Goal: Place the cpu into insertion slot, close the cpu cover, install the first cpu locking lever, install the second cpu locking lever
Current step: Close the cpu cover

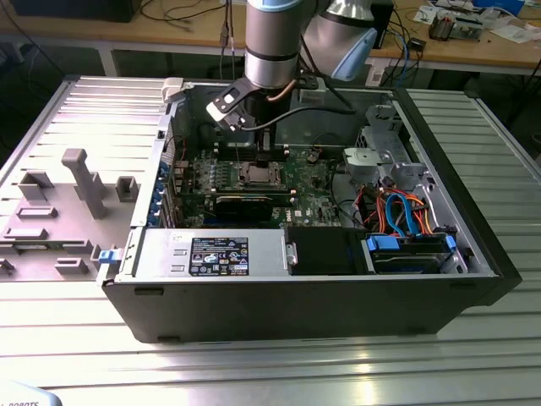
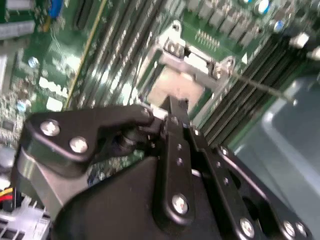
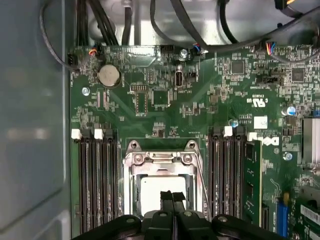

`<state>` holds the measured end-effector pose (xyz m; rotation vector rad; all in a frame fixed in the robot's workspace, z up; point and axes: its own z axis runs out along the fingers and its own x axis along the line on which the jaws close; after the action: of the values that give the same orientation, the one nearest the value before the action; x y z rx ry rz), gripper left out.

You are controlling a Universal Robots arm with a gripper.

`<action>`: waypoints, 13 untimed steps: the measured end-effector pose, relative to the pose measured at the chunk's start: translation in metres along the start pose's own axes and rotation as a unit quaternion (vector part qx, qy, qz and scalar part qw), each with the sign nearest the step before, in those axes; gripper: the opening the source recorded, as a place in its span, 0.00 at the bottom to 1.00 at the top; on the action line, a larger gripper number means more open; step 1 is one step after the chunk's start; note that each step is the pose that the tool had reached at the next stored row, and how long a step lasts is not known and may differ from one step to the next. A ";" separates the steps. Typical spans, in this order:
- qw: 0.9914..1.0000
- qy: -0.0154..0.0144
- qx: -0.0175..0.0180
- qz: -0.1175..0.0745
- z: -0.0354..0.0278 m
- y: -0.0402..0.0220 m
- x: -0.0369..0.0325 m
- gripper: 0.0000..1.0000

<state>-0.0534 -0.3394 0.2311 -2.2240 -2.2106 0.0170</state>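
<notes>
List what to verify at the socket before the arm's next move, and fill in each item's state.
1. cpu sits in the insertion slot: ok, its silver top shows inside the rim.
2. cpu cover flat over the chip: cannot tell; its frame surrounds the chip in the first wrist view.
3. Claw free of load: ok, shut with nothing between its tips.
4. Claw touching the chip: cannot tell; it hangs right over the chip's edge.
5. Locking lever latched: not ok, the thin rod juts away from the socket across the memory slots.
</notes>
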 end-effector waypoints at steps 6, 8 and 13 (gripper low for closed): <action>1.000 0.000 0.001 0.000 0.0044 -0.0200 -0.0001 0.11; 1.000 0.000 0.001 0.000 0.0068 -0.0268 -0.0002 0.11; 1.000 0.000 0.001 0.000 0.0162 -0.0309 -0.0001 0.11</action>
<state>-0.0846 -0.3393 0.2153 -2.2227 -2.2095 0.0187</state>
